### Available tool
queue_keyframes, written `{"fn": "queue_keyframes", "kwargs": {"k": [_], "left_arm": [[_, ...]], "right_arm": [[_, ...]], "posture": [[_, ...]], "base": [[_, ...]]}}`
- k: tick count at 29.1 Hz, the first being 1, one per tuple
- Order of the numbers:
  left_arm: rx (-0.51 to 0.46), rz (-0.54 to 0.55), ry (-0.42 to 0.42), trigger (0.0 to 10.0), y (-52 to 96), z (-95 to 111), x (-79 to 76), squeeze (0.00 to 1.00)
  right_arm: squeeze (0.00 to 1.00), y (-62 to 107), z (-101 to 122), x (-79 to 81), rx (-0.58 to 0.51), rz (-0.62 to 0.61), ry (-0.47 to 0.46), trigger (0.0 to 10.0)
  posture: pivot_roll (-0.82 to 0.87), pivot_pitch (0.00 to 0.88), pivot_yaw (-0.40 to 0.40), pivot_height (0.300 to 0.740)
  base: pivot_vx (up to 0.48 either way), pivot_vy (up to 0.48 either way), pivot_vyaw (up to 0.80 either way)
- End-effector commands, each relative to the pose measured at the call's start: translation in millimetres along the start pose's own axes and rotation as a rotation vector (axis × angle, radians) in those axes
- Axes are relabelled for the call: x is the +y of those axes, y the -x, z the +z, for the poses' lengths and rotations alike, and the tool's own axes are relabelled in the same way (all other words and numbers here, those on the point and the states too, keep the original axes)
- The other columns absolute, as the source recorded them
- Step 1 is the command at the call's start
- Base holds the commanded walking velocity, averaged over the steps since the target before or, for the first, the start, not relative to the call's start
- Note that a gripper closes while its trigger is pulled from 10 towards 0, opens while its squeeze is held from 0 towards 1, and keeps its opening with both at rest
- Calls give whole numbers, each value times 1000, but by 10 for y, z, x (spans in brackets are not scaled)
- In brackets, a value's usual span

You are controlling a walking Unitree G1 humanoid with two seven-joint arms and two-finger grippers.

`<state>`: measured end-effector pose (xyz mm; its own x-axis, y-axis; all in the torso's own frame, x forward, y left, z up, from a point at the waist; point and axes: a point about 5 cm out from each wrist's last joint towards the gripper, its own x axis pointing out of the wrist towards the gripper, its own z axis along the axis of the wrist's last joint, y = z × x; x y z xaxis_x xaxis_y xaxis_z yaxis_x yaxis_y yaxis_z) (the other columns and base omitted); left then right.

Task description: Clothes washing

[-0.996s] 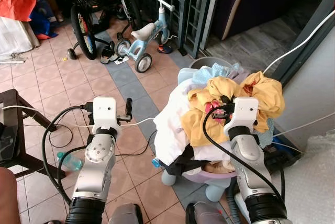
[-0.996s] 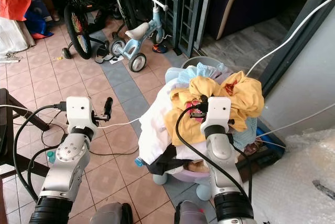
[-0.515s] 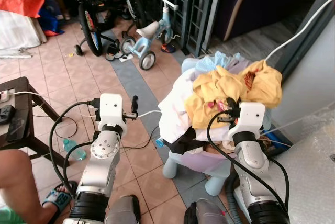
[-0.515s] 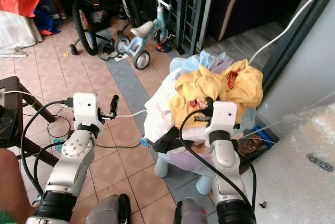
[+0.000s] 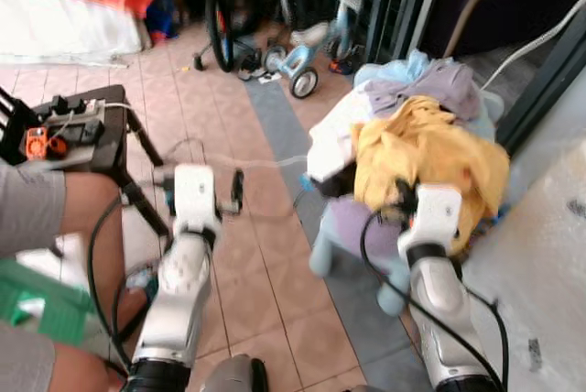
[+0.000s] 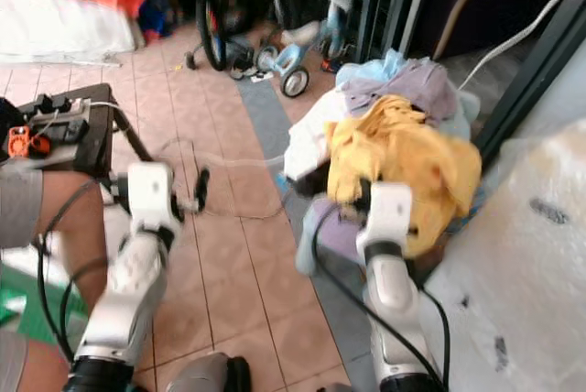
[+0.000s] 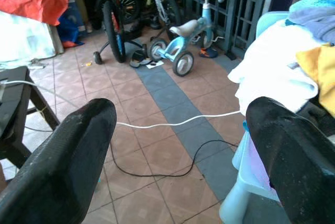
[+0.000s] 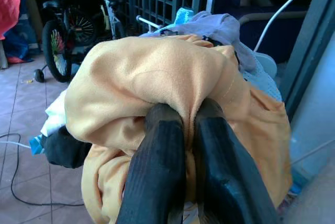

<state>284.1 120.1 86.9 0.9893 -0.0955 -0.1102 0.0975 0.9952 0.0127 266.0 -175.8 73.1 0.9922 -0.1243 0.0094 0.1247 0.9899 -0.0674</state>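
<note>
Two arms are up in front of the robot, and the head views are blurred. Largest in sight is the tiled floor (image 7: 157, 156), pink squares with a grey strip running toward a dark metal grille (image 7: 230, 4). Against the grille stand a black bicycle (image 7: 112, 14) and a small blue balance bike (image 7: 191, 30). A dark low table (image 5: 87, 131) sits on the robot's left with a person's leg (image 5: 87, 218) just beside it, and a white cable (image 7: 172, 123) trails across the tiles.

On the robot's right a pale blue plastic stool (image 5: 352, 245) carries the heap of laundry (image 5: 403, 113): white, lilac and light blue pieces, with a yellow garment (image 8: 157, 72) on the near side. The right gripper (image 8: 188, 130) has its fingers pinched tight on a fold of that yellow cloth. The left gripper (image 7: 180, 130) hangs spread wide over the floor, holding nothing, well apart from the heap.

The step in hand looks like drawing the yellow piece off the pile. It would go best lifted up and clear before being carried away, slowly enough that neighbouring clothes do not drag off the stool, keeping clear of the cable.
</note>
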Motion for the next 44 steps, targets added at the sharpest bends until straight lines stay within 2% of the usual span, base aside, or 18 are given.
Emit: {"fn": "queue_keyframes", "kwargs": {"k": [1, 12, 17, 29, 37, 44], "left_arm": [[-11, -1, -3, 10000, -15, 42, 27, 0], [26, -10, 35, 10000, 3, -23, 34, 0], [30, 11, 36, 10000, 23, -22, 64, 0], [18, -14, 34, 10000, 3, 21, 82, 0], [24, -15, 38, 10000, 4, 12, 74, 0], [21, -23, 28, 10000, 8, 17, 62, 0]], "right_arm": [[0, -22, 60, -11, -19, -27, -4, 10000], [0, -10, 61, 2, -20, -14, -1, 10000], [0, 8, 61, 12, -19, -8, -2, 10000], [0, 1, 64, 21, -16, -20, -9, 10000], [0, 0, 59, 26, -14, -15, -12, 10000], [0, 5, 61, 22, -14, -20, -1, 10000]], "posture": [[-75, 77, 35, 740], [-65, 91, 22, 740], [-59, 98, 25, 740], [-59, 117, 37, 740], [-59, 111, 37, 740], [-59, 110, 37, 740]], "base": [[0, 0, -800], [0, 0, -800], [0, 0, -800], [0, 0, -800], [0, 424, -800], [0, 299, -121]]}}
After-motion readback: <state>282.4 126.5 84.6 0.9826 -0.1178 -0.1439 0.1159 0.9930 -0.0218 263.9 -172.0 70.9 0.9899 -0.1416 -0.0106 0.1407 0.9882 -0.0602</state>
